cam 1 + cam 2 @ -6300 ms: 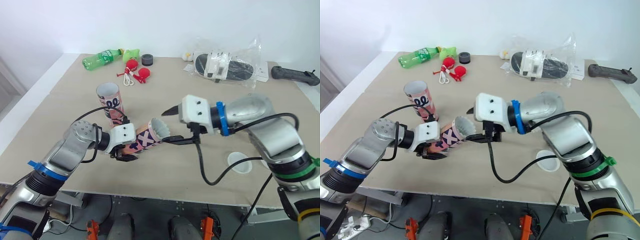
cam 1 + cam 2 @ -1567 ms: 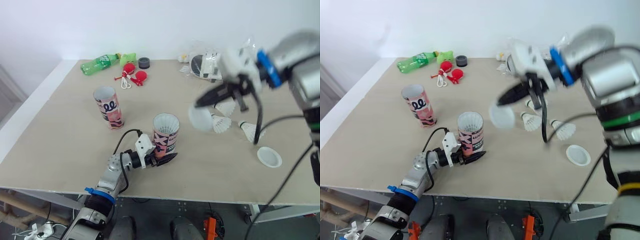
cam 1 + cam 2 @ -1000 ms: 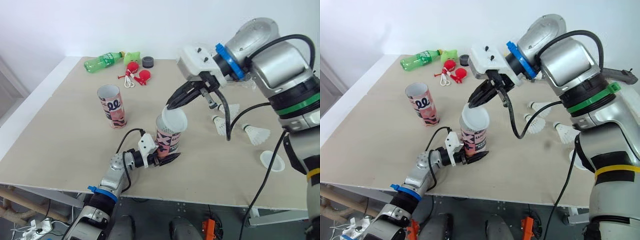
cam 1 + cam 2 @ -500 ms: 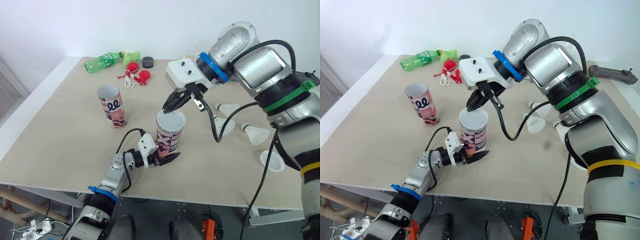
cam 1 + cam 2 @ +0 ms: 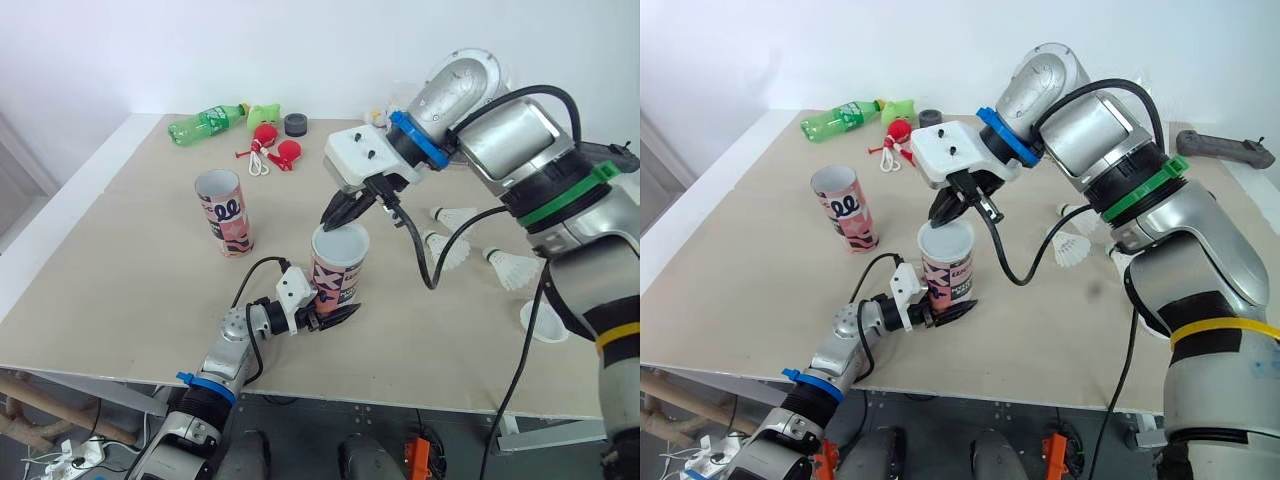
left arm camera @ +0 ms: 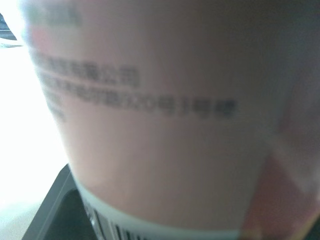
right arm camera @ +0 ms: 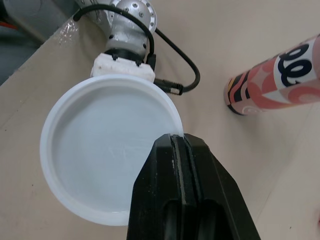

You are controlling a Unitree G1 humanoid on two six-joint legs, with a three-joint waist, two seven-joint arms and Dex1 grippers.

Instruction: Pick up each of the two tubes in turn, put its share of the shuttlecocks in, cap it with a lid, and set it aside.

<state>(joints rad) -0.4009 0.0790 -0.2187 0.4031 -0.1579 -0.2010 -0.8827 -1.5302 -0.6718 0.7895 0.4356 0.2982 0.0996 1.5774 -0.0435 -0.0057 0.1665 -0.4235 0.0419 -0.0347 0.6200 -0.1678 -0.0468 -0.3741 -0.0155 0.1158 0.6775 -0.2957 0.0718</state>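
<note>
Print on pink tube point(image 6: 150, 105) blurred; base clamped in left gripper point(image 5: 332, 313). Round white lid point(image 7: 95, 150), rim pinched by right gripper point(image 7: 179, 141).

A pink patterned tube point(image 5: 335, 278) stands upright, its base clamped in the left claw point(image 5: 325, 316). A white round lid point(image 7: 107, 150) lies over its mouth, its rim pinched in the right claw point(image 5: 345, 214). A second tube point(image 5: 225, 212), same pattern, stands upright and open, well left of both claws. Three white shuttlecocks point(image 5: 447, 251) lie on their sides to the right of the right claw. A second lid point(image 5: 543, 322) lies beyond them, farther right.
</note>
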